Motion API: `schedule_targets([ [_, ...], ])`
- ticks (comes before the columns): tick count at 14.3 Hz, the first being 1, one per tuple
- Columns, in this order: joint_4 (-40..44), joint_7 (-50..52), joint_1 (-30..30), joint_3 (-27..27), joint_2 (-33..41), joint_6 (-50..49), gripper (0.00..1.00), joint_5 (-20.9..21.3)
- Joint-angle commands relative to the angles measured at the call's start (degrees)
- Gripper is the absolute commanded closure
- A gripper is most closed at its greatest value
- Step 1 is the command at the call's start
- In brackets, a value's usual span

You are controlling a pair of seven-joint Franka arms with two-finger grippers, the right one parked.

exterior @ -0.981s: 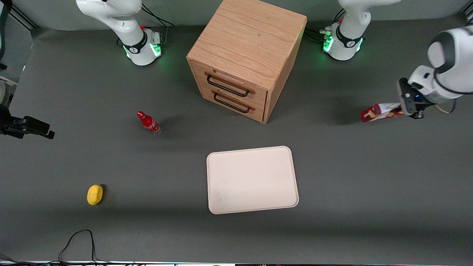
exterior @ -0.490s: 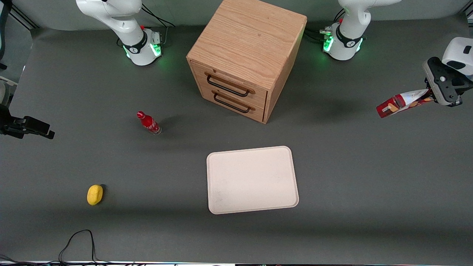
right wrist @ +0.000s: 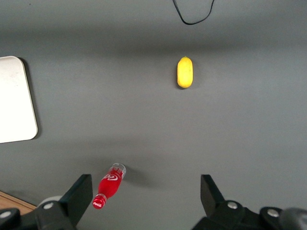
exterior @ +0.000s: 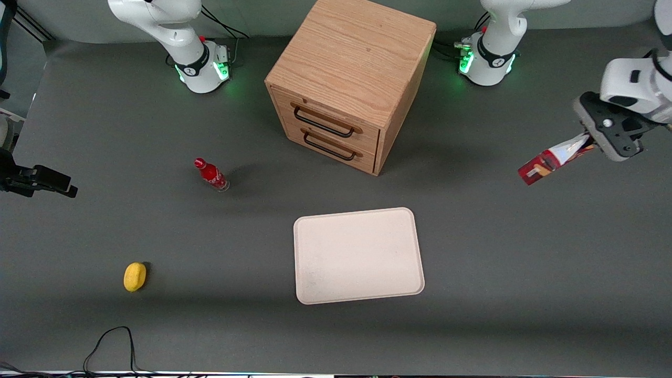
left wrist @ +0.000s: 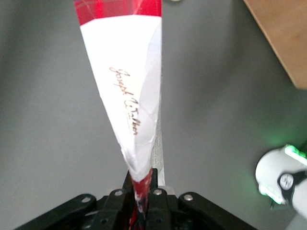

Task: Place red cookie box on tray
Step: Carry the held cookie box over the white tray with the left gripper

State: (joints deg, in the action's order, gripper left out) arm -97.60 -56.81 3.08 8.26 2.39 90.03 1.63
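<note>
One gripper (exterior: 592, 143), clamped on the red cookie box (exterior: 548, 160), holds it aloft, well apart from the tray (exterior: 358, 255), long axis tilted trayward

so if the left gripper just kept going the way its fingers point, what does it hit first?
Likely bare table mat. The gripper, shut on the red cookie box, points almost straight down; the box's free end would touch first. The tray sits off that line. Depth is uncertain.

A robotics lab: two arm bases (exterior: 202, 65) bolted to a grey-matted table (exterior: 157, 325), trailing cables (exterior: 107, 344).
</note>
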Motion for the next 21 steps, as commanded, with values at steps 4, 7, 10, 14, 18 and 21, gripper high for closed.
schedule_targets([
  [4, 20.1, 32.0, -2.4, 10.1, -18.1, -2.4, 1.00, -1.7],
  [7, 32.8, 50.9, -9.1, 10.0, -30.9, -2.1, 1.00, 0.5],
  [10, 42.9, 71.2, -16.4, 9.8, -42.3, -1.6, 1.00, 4.7],
  [14, 44.1, 85.8, -20.8, 7.9, -49.7, 6.3, 1.00, 6.5],
  [18, 42.0, 91.0, -20.8, 7.7, -53.8, 14.8, 1.00, 6.5],
  [21, 36.9, 91.0, -20.6, 6.5, -54.1, 19.7, 1.00, 7.2],
])
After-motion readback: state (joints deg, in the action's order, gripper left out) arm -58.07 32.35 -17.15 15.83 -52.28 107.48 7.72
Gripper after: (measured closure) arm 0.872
